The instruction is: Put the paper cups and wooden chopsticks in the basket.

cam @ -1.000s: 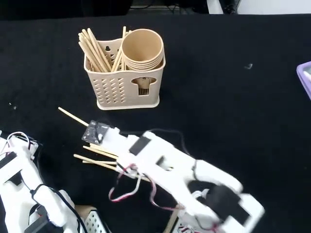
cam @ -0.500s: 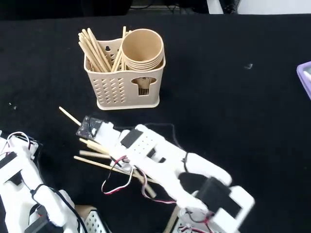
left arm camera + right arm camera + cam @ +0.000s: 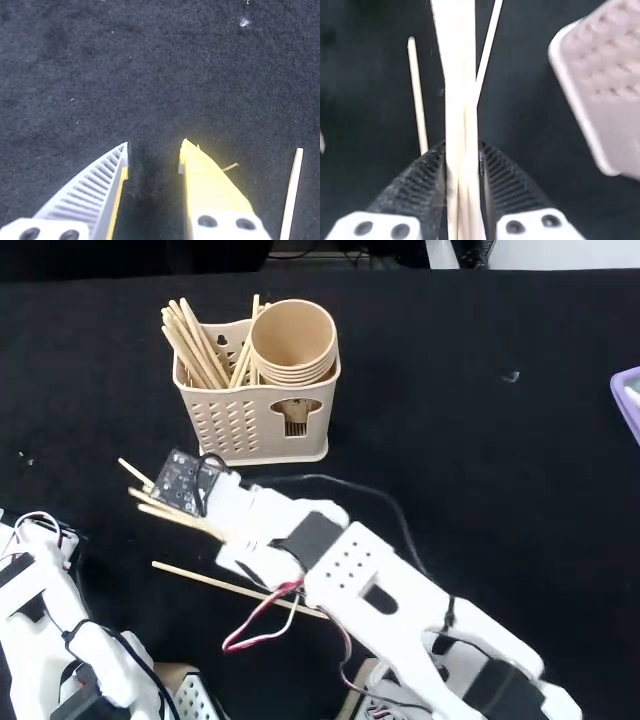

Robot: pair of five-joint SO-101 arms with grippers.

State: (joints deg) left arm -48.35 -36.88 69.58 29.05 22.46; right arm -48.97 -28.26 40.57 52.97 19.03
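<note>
Since a second ago we have swung our right gripper [image 3: 462, 150] away from the near edge and toward the basket, and several sticks that lay on the cloth have gone with it. Its black jaws are clamped on a bundle of pale wooden chopsticks [image 3: 456, 75], so we judge the pickup made and the carry begun. The bundle's long axis runs straight out along the jaws, lying low rather than upright, free ends aimed past the front corner of the beige perforated plastic basket [image 3: 250, 425]; it will need tipping up to drop in. A stack of tan paper cups [image 3: 293, 340] already sits inside. Some wooden chopsticks remain on the black cloth table [image 3: 480, 460]. Our left gripper [image 3: 152, 155] hangs with jaws apart, empty.
</note>
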